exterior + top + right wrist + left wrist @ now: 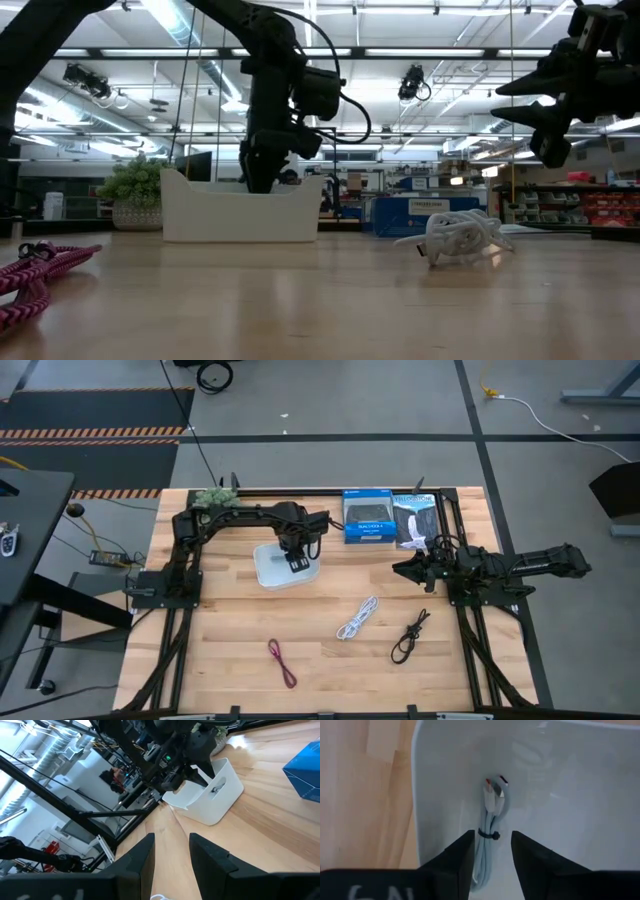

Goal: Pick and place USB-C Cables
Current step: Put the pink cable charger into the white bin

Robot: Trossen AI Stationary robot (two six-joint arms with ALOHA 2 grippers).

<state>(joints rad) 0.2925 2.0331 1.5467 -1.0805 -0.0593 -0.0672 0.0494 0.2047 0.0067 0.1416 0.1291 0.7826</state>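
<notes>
Maroon cable (35, 275) coils nearest you; your left end effector (491, 851) hangs released over the silver-grey cable (490, 827), banded, in the tray (560, 780).

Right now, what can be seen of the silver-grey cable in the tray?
The silver-grey cable is a thin cord folded into a narrow bundle, cinched near its middle by a dark tie, with its two plug ends side by side at one end. It lies on the floor of the white tray, close to one wall. The left gripper is open, its fingers on either side of the bundle.
</notes>
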